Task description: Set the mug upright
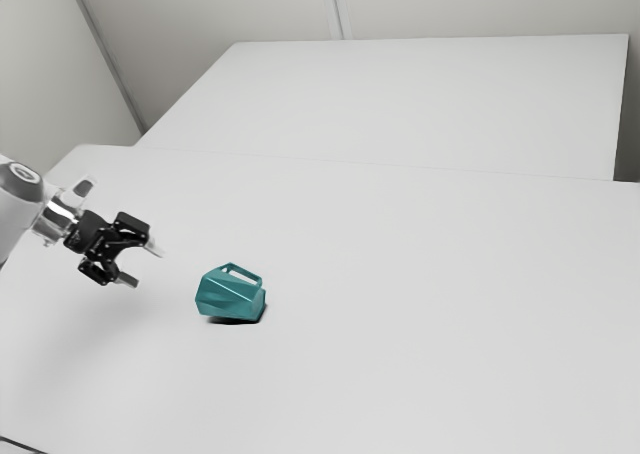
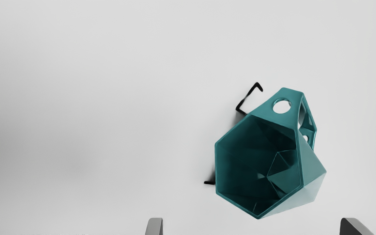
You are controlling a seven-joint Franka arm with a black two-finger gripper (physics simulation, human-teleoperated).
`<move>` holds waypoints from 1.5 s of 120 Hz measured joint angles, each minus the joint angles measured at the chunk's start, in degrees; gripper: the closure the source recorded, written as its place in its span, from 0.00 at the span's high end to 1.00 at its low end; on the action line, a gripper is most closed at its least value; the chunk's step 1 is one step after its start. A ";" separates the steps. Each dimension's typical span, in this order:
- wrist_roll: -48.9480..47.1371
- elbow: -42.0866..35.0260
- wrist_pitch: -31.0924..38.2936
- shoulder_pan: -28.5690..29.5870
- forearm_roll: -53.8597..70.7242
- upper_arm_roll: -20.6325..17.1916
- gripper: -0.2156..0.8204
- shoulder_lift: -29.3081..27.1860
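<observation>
the broad white table (image 1: 430, 304) carries everything here, and its flat top gives the mug a surface level enough to stand on once it is turned. from the exterior view's left the white arm (image 1: 18, 209) reaches in over it, short of the mug and held above the surface, which leaves room to choose a line of approach.

the teal mug (image 1: 230, 296) lies on its side on the table, toward the exterior view's right from the gripper (image 1: 142, 265) and apart from it. its faceted wall probably helps it rest so without rolling. the task wants it upright, so that much remains to be done.

the gripper holds nothing: its two fingers (image 2: 154, 227) stand well apart, presumably so that a part of the mug can pass between them. its slant toward the mug looks meant for reaching a wall or the rim.

the mug's mouth (image 2: 256, 166) is turned toward the gripper, so the near wall offers an edge to pinch and lever up. the handle (image 2: 294, 114) points upward, off the table, where it may serve as a hold but could also catch a finger. smallest is the round hole in the handle, likely too narrow to be of use for gripping.
</observation>
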 joint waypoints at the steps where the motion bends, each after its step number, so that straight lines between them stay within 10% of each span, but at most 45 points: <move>1: 0.28 -0.13 -0.02 0.14 -0.03 0.00 0.78 0.00; 58: 11.64 -0.59 -0.58 8.64 -2.70 -2.29 0.77 1.33; 90: 15.12 0.82 -0.50 -7.19 -4.74 -3.45 0.77 5.24; 180: 21.25 1.05 -2.00 -5.66 -16.21 -4.79 0.76 9.57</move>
